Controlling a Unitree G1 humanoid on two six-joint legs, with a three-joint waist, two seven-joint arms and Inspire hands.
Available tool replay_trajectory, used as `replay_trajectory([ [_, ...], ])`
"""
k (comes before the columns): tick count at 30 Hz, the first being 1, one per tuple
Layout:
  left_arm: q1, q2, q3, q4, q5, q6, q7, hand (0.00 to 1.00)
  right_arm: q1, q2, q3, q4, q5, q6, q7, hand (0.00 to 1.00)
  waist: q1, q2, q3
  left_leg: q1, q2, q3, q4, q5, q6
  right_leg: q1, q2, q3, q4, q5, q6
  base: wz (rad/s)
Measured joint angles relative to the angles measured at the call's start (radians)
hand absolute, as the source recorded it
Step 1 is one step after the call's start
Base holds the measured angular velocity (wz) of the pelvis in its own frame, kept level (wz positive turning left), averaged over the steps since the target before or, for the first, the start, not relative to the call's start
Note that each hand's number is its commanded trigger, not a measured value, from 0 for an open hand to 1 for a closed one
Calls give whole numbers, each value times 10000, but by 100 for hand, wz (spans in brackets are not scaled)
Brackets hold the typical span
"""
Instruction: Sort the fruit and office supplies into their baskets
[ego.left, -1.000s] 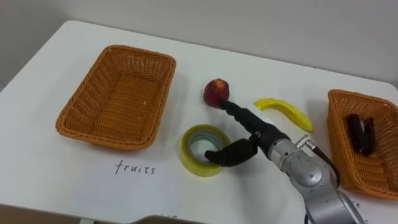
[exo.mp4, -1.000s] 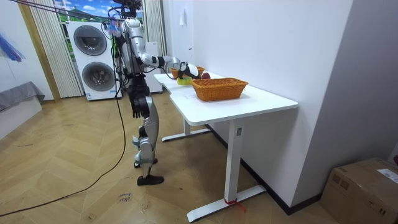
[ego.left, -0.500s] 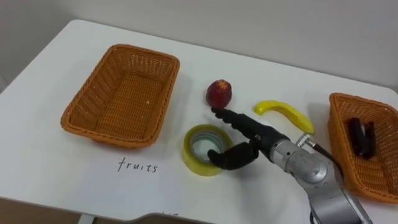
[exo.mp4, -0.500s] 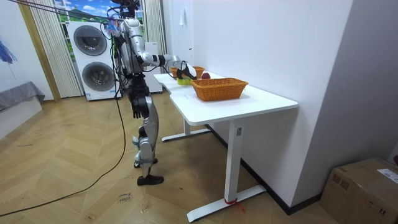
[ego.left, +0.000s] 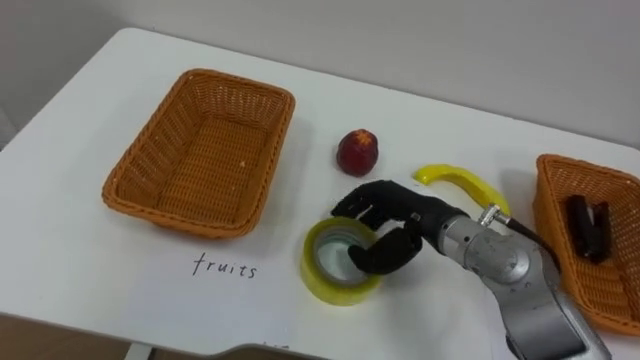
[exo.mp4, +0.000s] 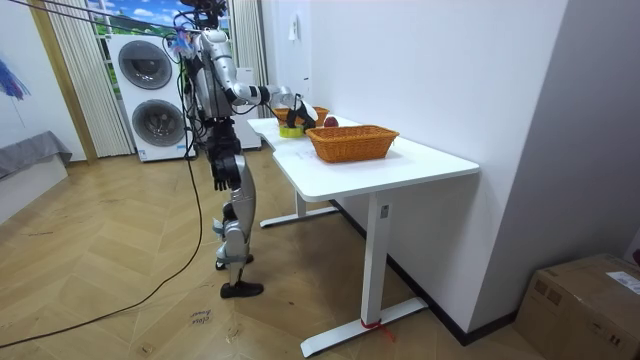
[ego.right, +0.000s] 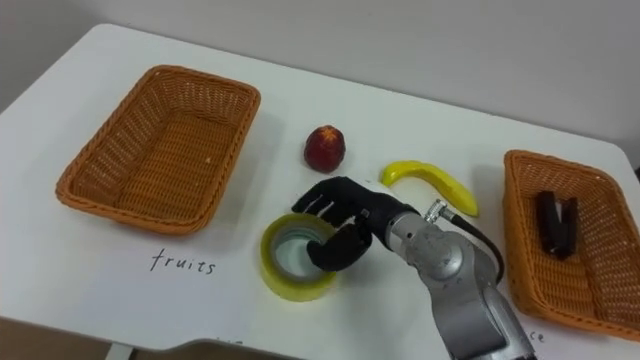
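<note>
As my right hand (ego.left: 395, 228) curls onto the tape roll (ego.left: 335, 285), the fingers (ego.left: 352, 208) hook over its far rim and the thumb sits down in the hole. That means I am pinching the roll's wall at about its 1 o'clock side. The roll lies flat on the table (ego.left: 90, 270), toward the front edge.

I judge I should squeeze firmly before lifting, since a smooth ring pinched at one side will want to swing or slip. Lifting straight up with a level wrist should keep it steady. It belongs with the office things, so I aim for the right basket (ego.left: 548, 200) at 3 o'clock, which holds a black stapler-like item (ego.left: 588, 225).

The route is short. The banana (ego.left: 460, 183) lies at 2 o'clock from the roll, just beyond my wrist, and the red fruit (ego.left: 357, 152) at 12 o'clock. I should pass on the near side of the banana and carry high enough to clear the basket's rim. The table's front edge runs close at 6 o'clock, so I should not drag that way. The empty left basket (ego.left: 190, 170) at 10 o'clock is well apart.
</note>
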Motion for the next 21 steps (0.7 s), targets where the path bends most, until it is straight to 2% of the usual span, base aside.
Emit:
replay_trajectory([
  [8, -226, 53, -91, 382, 3, -23, -24, 0, -15, 2, 3, -57, -235, 34, 184, 100, 42, -1, 6, 12, -3, -10, -64, 1, 1, -8, 3, 5, -20, -1, 2, 0],
  [21, -249, 92, -148, 382, 0, -27, -24, 0, -68, -103, 64, -82, -385, 35, 277, 100, 231, -58, 37, 67, -2, 67, -108, 6, 7, -2, 5, 56, -20, -2, 3, -1],
])
